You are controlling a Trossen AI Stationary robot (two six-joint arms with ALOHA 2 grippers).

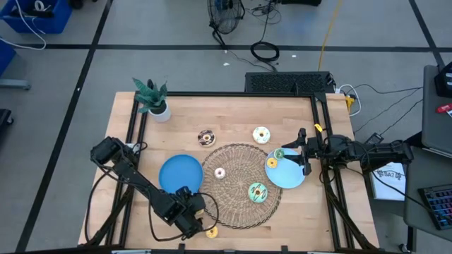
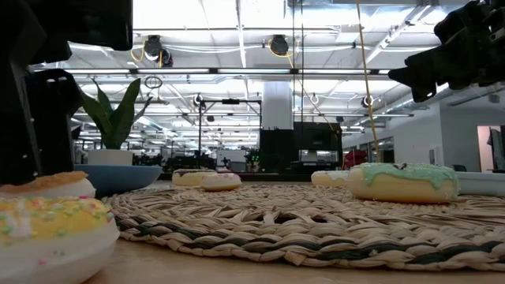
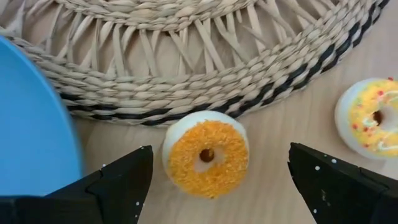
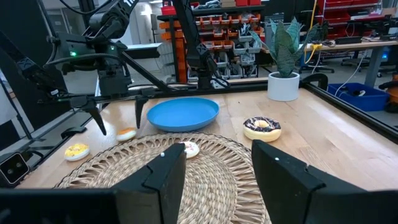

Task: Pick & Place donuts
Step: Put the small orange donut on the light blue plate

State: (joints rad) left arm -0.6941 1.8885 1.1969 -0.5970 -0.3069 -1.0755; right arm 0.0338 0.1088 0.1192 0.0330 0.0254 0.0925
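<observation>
Here, nearest the front table edge, the left gripper [image 3: 211, 180] hangs over the orange donut [image 3: 207, 154] with its fingers spread wide and nothing between them yet; the donut lies on bare wood just off the rim of the wicker mat [image 3: 205, 81], and a yellow sprinkled donut [image 3: 372, 118] sits close beside it. The likeliest slip, I judge, is a finger landing on the mat's raised rim or on the donut's top instead of straddling it, which would tip or skid the little ring away; a sideways drift could also nudge the yellow one. The left blue plate [image 1: 180, 173] is just beside the gripper, so a careless lift might clip its edge.

Farther in, a small pink donut [image 1: 219, 173] and a green-iced one [image 1: 257, 191] rest on the mat; beyond it a chocolate donut [image 1: 206, 137] and a white-iced one [image 1: 261, 134] lie on the wood. The right gripper [image 1: 304, 152] waits over the right blue plate [image 1: 289, 176], its fingers partly parted and holding nothing that shows; two small donuts [image 1: 275, 159] sit at that plate's rim, and a drop from there could knock them off.
</observation>
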